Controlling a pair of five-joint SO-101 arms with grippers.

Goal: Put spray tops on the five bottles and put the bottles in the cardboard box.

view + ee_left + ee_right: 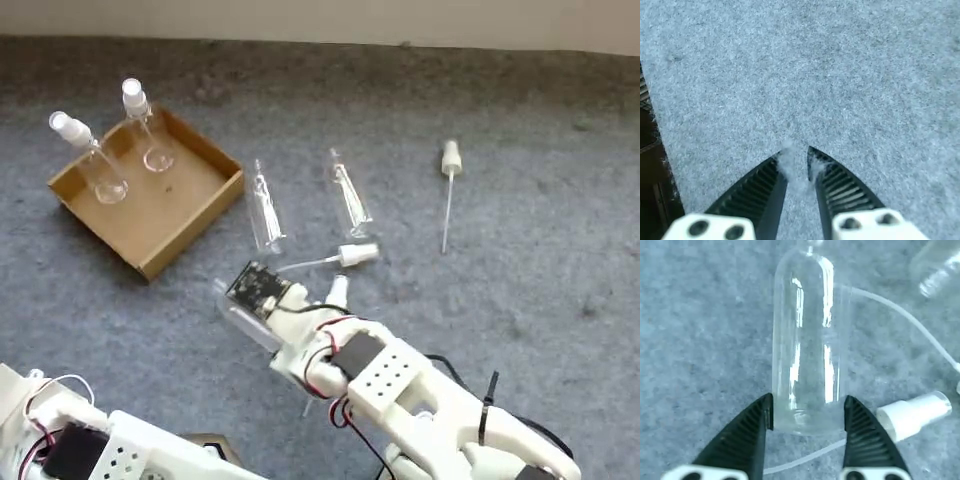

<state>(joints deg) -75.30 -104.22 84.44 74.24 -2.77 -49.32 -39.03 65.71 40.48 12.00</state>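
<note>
Jaws of the right gripper (808, 399) clasp a clear bottle (807, 340) by its base end, one black finger against each side of the glass. The bottle has no spray top on it and points away from the wrist over the grey carpet (840, 75). Just beside the gripper lies a white spray top (338, 290), its thin tube running under the bottle's base. A second spray top (358, 254) lies a little farther out, its tube reaching across behind the clasped bottle.

Beyond these, two uncapped bottles (263, 207) (349, 192) lie on their sides on the carpet, near each other but apart. A third spray top (451, 158) lies well off to the side of them with its tube stretched straight.

The cardboard box (195, 228) sits at the far corner of the carpet, just beside one of the lying bottles. Two capped bottles (100, 168) (148, 135) stand upright inside it.

The left gripper (797, 152) hangs over bare carpet near the table's edge, its jaws slightly parted and holding nothing. The left arm (110, 455) sits at the near corner, well apart from the bottles.
</note>
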